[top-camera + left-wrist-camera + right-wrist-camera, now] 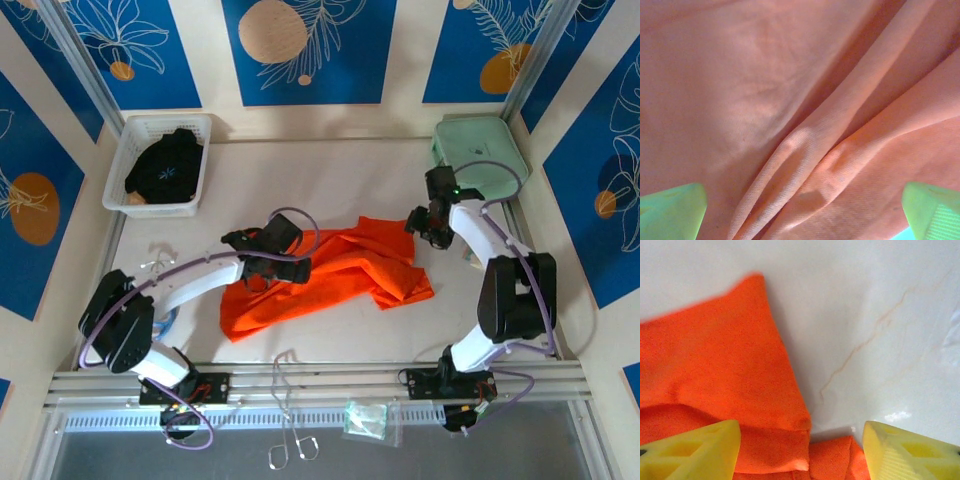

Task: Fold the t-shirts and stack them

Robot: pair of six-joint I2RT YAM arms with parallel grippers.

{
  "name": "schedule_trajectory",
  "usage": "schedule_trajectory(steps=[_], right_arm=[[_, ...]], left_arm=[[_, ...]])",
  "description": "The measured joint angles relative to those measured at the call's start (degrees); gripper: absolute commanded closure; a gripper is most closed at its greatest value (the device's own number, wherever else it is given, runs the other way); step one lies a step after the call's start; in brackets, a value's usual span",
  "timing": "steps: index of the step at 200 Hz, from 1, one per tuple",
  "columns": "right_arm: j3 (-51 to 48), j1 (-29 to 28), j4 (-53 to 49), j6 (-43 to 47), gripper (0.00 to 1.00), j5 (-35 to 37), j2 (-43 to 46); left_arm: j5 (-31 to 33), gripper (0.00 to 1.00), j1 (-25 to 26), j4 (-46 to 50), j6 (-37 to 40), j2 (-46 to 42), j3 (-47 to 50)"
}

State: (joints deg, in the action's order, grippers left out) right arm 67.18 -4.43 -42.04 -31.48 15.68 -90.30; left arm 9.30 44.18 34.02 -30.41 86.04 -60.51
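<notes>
At table centre, on the 9 o'clock side of the cloth: left gripper (pixel 288 265), fingers spread wide apart, clamping nothing. Hangs low over the orange t-shirt (pixel 350 265), at its 9 o'clock part. From the left wrist, green fingertips (pixel 672 212) in the 7 and 5 o'clock corners, long orange folds running between them from 7 up to 1 o'clock; contact with fabric impossible to tell. At 3 o'clock of the shirt: right gripper (pixel 418 226), fingers also apart, gripping nothing. From the right wrist, yellow fingertips (pixel 690 452) at 7 and 5 o'clock, a shirt corner lying flat beneath them and pointing to 11 o'clock, bare white table (pixel 875 305) from 12 to 4 o'clock. Orange t-shirt crumpled, partly doubled over, spread across table centre between both arms, longer end trailing toward 7 o'clock. Black garment (pixel 165 168) bunched inside white basket (pixel 160 121) at 10 o'clock, well apart from the orange one, pale star-like mark facing up. Mint-green case (pixel 478 150) at 2 o'clock, near the right arm on its 12 o'clock side.
</notes>
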Motion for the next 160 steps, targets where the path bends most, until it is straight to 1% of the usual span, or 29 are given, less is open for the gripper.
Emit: schedule_trajectory(steps=[14, 30, 55, 73, 101, 138, 160], right_arm=[[1.4, 1.6, 0.9, 0.2, 0.35, -1.1, 0.1], [2.6, 3.5, 1.6, 0.5, 0.41, -3.3, -1.5], [6.9, 5.2, 2.1, 1.4, 0.44, -7.3, -8.6], [10.7, 5.2, 2.4, 1.7, 0.44, -9.9, -14.7], [14.7, 5.1, 2.8, 1.7, 0.41, -13.0, -21.6], [15.8, 4.2, 3.3, 1.6, 0.39, -15.8, -26.3], [17.8, 4.1, 2.4, 1.7, 0.43, -17.0, -27.8]], left_arm=[[-0.1, 0.0, 0.1, 0.2, 0.6, 0.0, -1.9], [-0.3, 0.0, 0.5, 0.1, 1.0, 0.4, -3.2], [-0.9, 0.0, 1.6, -0.4, 1.0, 3.7, -4.7], [-1.4, 0.0, 2.6, -1.1, 1.0, 6.7, -5.1], [-2.4, 0.0, 3.9, -2.1, 0.9, 10.8, -5.5], [-3.5, 0.0, 5.3, -3.7, 0.4, 13.5, -5.6], [-3.8, 0.0, 6.1, -4.2, 0.3, 14.3, -5.6]])
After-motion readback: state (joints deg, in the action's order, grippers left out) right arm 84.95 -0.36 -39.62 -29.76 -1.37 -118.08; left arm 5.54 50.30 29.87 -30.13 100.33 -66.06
